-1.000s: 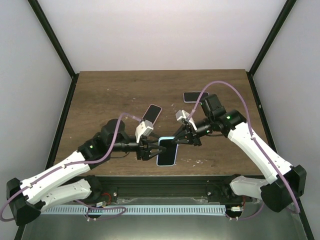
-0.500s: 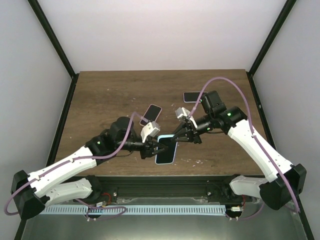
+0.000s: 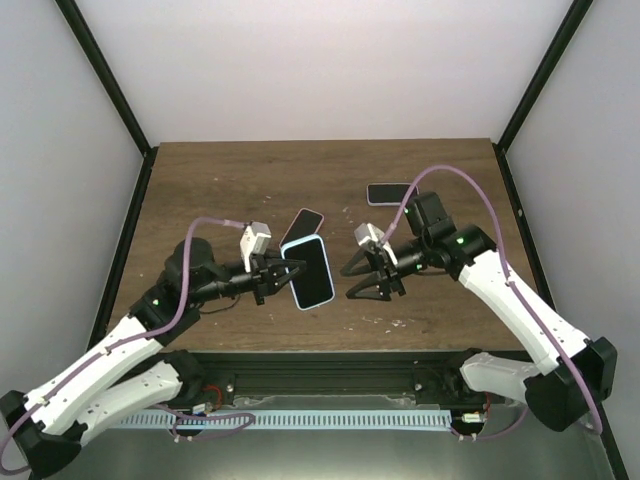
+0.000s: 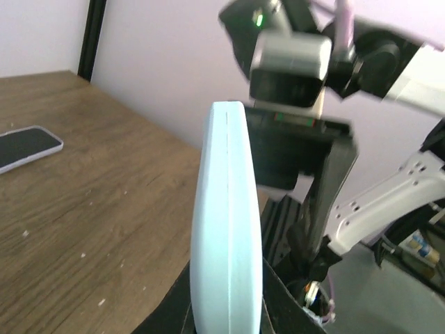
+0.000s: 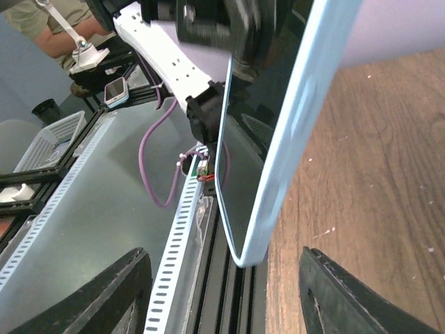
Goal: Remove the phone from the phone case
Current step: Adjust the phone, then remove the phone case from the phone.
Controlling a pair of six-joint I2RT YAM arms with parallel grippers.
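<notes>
Left end effector [image 3: 276, 279] is clamped on the light-blue phone case [image 4: 227, 229], its two fingers pinching the near end of the case. The case stands on edge between them, raised off the desk [image 3: 220, 190]. From the left wrist view only its narrow side rim shows, running straight up from the fingers. The phone [image 5: 261, 132] sits inside the case, its dark glass framed all round by the pale rim. The screen faces toward the desk's near edge.

The right end effector stands just beside the far long edge of the case, apart from it. Its two fingers [image 5: 104, 292] are spread wide and hold nothing. In its wrist view the cased phone hangs tilted ahead of the spread fingers, with wood grain to one side and the metal rail at the desk's near edge below.

Just beyond the left end effector a second dark phone [image 3: 302, 224] lies flat on the wood, close behind the raised case. A third phone [image 3: 388, 193] lies flat farther out, beyond the right end effector. A purple cable [image 3: 455, 175] loops over the right arm.
</notes>
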